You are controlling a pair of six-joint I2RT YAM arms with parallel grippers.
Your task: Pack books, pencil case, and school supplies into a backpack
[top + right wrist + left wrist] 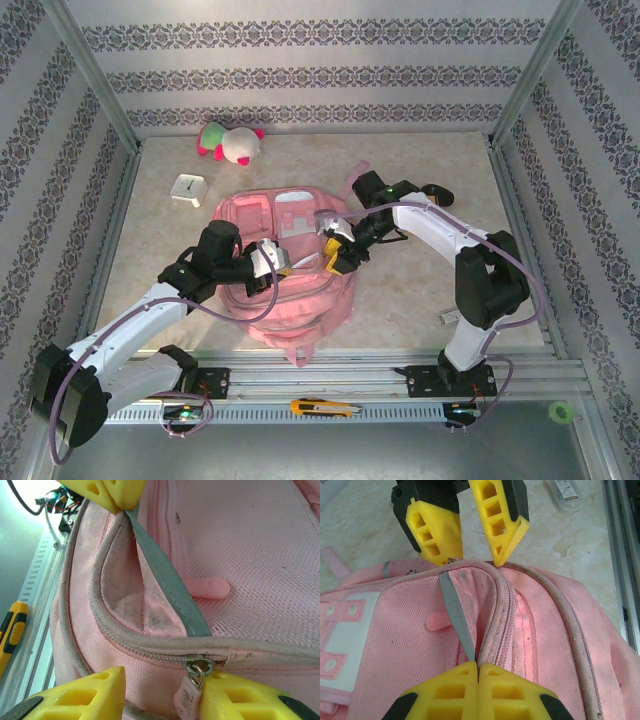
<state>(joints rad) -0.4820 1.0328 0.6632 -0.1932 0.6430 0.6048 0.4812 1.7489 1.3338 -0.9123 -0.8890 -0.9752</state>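
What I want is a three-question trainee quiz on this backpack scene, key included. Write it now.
1. True or false: the left end effector is shut on the grey strip of the backpack.
2. What sits between the right end effector's open jaws? A zip pull, B book, C eraser.
3. Name the colours of the utility knife on the front rail.
Key: 1 true; 2 A; 3 yellow and black.

White-shelled arms (pixel 130 330) with black joint housings (pixel 215 245) are being trailed by purple cables (pixel 541 285) and tipped by yellow hollow-celled fingers (pixel 437 535).
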